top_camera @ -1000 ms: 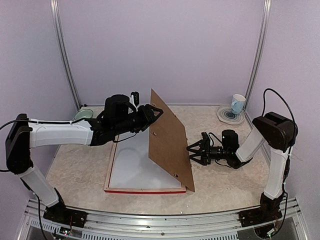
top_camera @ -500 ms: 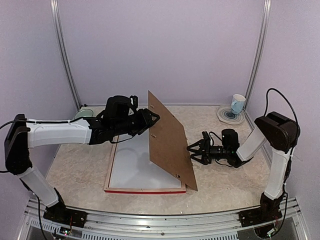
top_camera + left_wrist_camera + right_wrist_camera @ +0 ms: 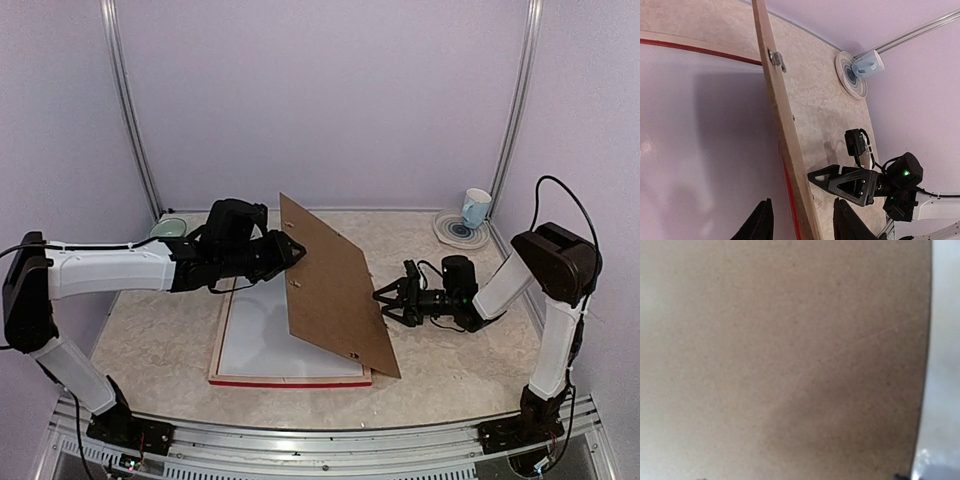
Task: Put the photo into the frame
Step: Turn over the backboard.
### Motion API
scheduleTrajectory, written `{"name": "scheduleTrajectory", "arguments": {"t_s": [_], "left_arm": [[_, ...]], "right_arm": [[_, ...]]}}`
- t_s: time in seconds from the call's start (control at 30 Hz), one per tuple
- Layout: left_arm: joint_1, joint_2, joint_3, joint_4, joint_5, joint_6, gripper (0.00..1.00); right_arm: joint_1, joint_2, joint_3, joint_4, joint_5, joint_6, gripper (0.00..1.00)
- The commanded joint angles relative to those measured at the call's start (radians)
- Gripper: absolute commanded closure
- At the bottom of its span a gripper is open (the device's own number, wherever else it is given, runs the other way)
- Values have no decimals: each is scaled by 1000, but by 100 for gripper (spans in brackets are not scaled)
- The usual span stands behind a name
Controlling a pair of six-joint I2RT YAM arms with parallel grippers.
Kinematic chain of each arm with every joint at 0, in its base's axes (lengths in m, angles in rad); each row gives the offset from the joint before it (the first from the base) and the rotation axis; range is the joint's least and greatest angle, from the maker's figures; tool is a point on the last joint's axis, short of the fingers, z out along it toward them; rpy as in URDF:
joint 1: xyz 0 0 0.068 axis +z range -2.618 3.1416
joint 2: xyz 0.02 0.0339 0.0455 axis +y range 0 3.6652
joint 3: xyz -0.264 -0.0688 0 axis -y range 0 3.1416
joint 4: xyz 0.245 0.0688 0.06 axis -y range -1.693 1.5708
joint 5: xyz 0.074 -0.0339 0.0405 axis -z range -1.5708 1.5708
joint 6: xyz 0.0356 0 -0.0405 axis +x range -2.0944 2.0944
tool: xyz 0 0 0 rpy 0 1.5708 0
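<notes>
The red frame lies flat on the table, back side up, with a plain white sheet in it. The printed side of the photo does not show, so I cannot tell if this sheet is its back. A brown backing board stands tilted over the frame's right half, its lower edge at the frame's right side. My left gripper is open and straddles the board's upper edge with gaps on both sides. My right gripper is open, just right of the board; its wrist view shows the board and a pale strip beyond its edge.
A blue-and-white mug stands on a round patterned plate at the back right; both show in the left wrist view, mug and plate. A pale green bowl sits at the back left.
The backing board has tipped from steep to a lower slant, its top edge swinging left and down. My left gripper has moved left with it. The right gripper has barely moved.
</notes>
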Motion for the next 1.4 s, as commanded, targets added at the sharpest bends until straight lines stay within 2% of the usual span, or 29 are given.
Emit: {"name": "scheduleTrajectory", "arguments": {"t_s": [0.0,0.07,0.2,0.3,0.63,1.1,1.37], "left_arm": [[6,-18,-60,0,21,-11,59],[12,-34,-85,33,27,-24,57],[17,-65,-110,62,28,-32,47],[20,-75,-107,49,22,-26,45],[28,-94,-139,44,22,-27,62],[54,-137,-235,90,56,-51,98],[79,-159,-313,163,87,-81,100]], "right_arm": [[22,69,-12,-180,66,-60,20],[23,75,-10,-181,66,-63,20],[24,81,-10,-184,65,-63,20],[25,79,-11,-184,65,-64,20],[25,81,-10,-186,66,-61,20],[27,93,-8,-181,62,-58,20],[27,75,-3,-200,56,-73,20]]}}
